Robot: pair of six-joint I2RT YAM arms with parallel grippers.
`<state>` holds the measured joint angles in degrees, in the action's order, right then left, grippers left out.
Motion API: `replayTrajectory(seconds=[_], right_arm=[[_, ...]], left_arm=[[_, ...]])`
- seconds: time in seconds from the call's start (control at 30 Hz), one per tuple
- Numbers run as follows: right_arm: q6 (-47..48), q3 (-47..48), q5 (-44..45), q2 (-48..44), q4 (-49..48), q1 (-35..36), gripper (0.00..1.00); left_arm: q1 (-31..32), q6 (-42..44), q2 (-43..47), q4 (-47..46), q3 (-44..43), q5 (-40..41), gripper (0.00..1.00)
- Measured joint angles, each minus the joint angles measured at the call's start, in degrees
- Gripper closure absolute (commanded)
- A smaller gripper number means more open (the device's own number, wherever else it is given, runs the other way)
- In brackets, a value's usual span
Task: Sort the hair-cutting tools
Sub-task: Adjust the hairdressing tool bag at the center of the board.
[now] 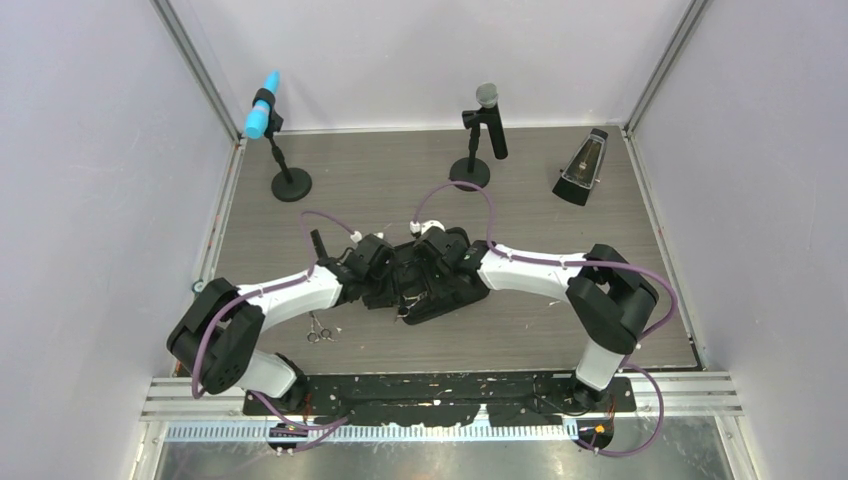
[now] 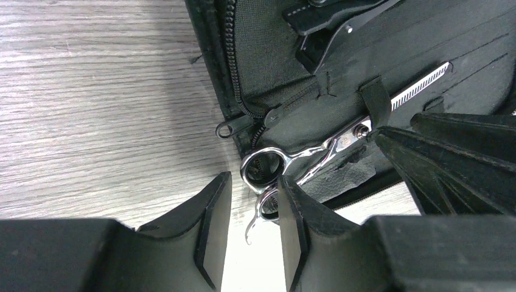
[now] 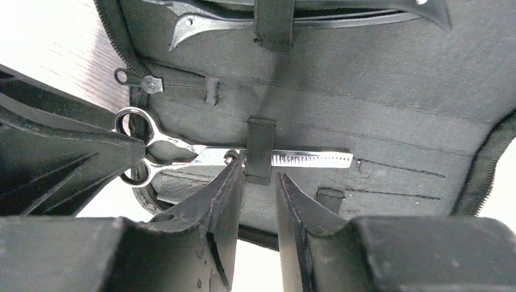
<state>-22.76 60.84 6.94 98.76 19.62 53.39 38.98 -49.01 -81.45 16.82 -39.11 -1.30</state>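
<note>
Okay, the scissors [image 3: 182,152] sit threaded under the elastic loop [image 3: 260,146] in the case [image 3: 377,109] — so my right gripper [image 3: 260,176] straddles that loop, my left gripper [image 2: 254,188] hovers at the handles [image 2: 261,170], both narrowly parted, holding nothing.

Scissors [image 3: 304,160]: I see them in the black case [image 3: 377,109], toothed blade under an elastic strap [image 3: 260,149].
Right gripper [image 3: 260,175]: my fingers stand parted, beside that strap.
</note>
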Motion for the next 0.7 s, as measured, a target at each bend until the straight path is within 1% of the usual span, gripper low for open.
replayTrajectory(seconds=[0.1,0.17,0.2,0.27,0.33,0.6,0.7], right_arm=[[0.17,0.81,0.61,0.00,1.25,-0.26,0.59],[0.37,1.18,1.44,0.00,1.68,-0.55,0.53],[0.44,1.20,1.75,0.00,1.84,-0.92,0.47],[0.74,1.09,2.01,-0.11,2.32,-2.05,0.41],[1.01,0.33,2.10,-0.74,2.25,-4.20,0.39],[2.69,-4.31,2.80,-6.32,2.67,-16.65,0.39],[3.39,-5.44,2.97,-6.29,2.69,-18.71,0.42]], left_arm=[[0.00,0.15,-0.31,0.00,-0.22,-0.09,0.64],[0.00,0.20,-0.33,0.00,-0.24,-0.11,0.65],[0.00,0.22,-0.33,0.00,-0.24,-0.15,0.65],[0.00,0.31,-0.33,0.04,-0.28,-0.24,0.65],[0.00,0.42,-0.37,0.17,-0.39,-0.26,0.65],[0.00,1.31,-0.90,0.33,-0.96,-0.55,0.66],[0.00,1.44,-0.98,0.39,-1.14,-0.79,0.67]])
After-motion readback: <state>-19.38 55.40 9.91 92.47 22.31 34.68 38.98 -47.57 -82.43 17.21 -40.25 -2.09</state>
